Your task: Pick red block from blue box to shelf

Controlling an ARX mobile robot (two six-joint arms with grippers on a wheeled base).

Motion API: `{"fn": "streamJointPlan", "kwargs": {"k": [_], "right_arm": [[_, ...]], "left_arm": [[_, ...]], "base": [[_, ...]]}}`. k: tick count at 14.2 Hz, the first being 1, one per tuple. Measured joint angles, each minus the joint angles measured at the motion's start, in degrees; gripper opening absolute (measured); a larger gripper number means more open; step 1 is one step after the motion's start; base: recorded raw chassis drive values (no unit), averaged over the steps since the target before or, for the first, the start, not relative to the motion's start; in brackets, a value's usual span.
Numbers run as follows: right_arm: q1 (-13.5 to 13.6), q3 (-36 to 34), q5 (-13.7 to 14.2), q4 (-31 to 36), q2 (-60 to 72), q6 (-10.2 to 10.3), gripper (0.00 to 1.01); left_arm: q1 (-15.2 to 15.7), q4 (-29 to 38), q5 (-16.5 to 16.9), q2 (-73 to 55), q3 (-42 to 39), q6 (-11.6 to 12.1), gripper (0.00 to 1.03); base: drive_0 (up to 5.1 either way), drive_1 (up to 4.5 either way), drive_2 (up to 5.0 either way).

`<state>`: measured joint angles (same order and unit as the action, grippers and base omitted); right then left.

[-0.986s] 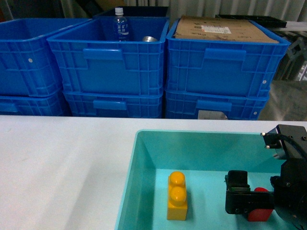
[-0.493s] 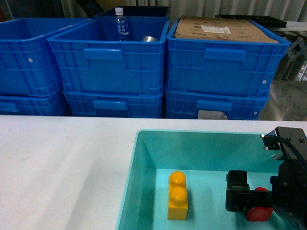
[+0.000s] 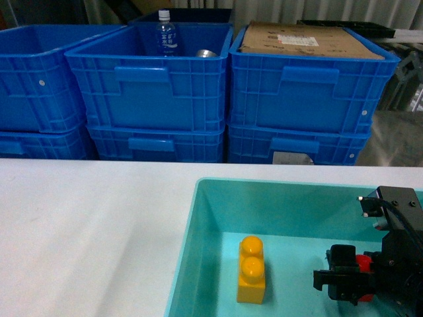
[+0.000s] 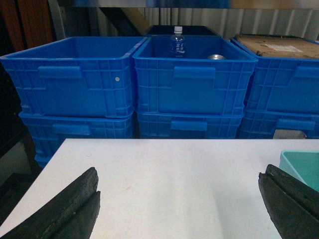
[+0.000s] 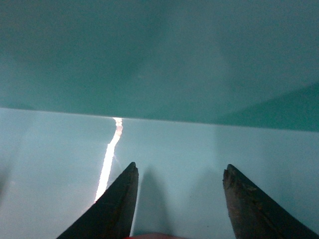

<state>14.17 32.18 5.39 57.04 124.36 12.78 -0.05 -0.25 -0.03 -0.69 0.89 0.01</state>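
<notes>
**Right gripper drops onto the red block**

Vs. a second ago, our right gripper [image 3: 345, 282] sits lower in the teal box [image 3: 198, 218] and has turned – the red block [image 3: 362, 263], then showing plainly beside the fingers, is now mostly hidden behind them, only a small red patch left in the head view. In the right wrist view the two dark fingertips [image 5: 117, 204] stand apart w/ box floor between them, and a thin red sliver peeks in at 6 o'clock, bottom edge. So the fingers are spread, straddling the block – we judge the grasp is lining up but not closed yet. The block is on the box floor, at 3 o'clock from the yellow two-stud brick [image 3: 251, 271].

Left gripper [image 4: 179, 199] hovers over the white table [image 3: 86, 231], fingers wide apart, holding nothing.

Around us: stacked dark blue crates [image 3: 149, 86] at 12 o'clock beyond the table, one w/ a water bottle [image 3: 165, 33] inside, another topped w/ cardboard [image 3: 307, 41]. No shelf tier shows clearly in any view. The yellow brick stands well apart from the gripper, so it shouldn't interfere; the box's near wall & far wall are the likelier snags on the lift-out.
</notes>
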Motion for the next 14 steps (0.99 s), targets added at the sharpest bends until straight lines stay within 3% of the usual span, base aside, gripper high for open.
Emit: {"fn": "streamJointPlan", "kwargs": {"k": [3,7,9,10,11,14], "right_arm": [[0.07,0.52,0.17,-0.13,0.04,-0.85,0.28],[0.07,-0.13,0.07,-1.33,-1.90,-2.56,0.27],[0.00,-0.98,-2.03,-3.10,-8.81,-4.68,0.27],[-1.11,-1.03,-6.12,-6.82,-19.85,-8.48,0.27],[-5.66,-1.42,-11.45,-11.61,-33.88,-14.27,0.27],[-10.60,-3.58,-13.11,-7.06,-46.97,-20.87,0.27]], "left_arm": [[0.00,0.00,-0.02,0.00,0.00,0.00,0.98],[0.00,0.00,0.00,0.00,0.00,0.00,0.98],[0.00,0.00,-0.02,0.00,0.00,0.00,0.98],[0.00,0.00,0.00,0.00,0.00,0.00,0.98],[0.00,0.00,-0.02,0.00,0.00,0.00,0.98],[0.00,0.00,0.00,0.00,0.00,0.00,0.98]], "base": [[0.0,0.00,0.0],[0.0,0.00,0.0],[0.0,0.00,0.0],[0.0,0.00,0.0],[0.0,0.00,0.0],[0.0,0.00,0.0]]}}
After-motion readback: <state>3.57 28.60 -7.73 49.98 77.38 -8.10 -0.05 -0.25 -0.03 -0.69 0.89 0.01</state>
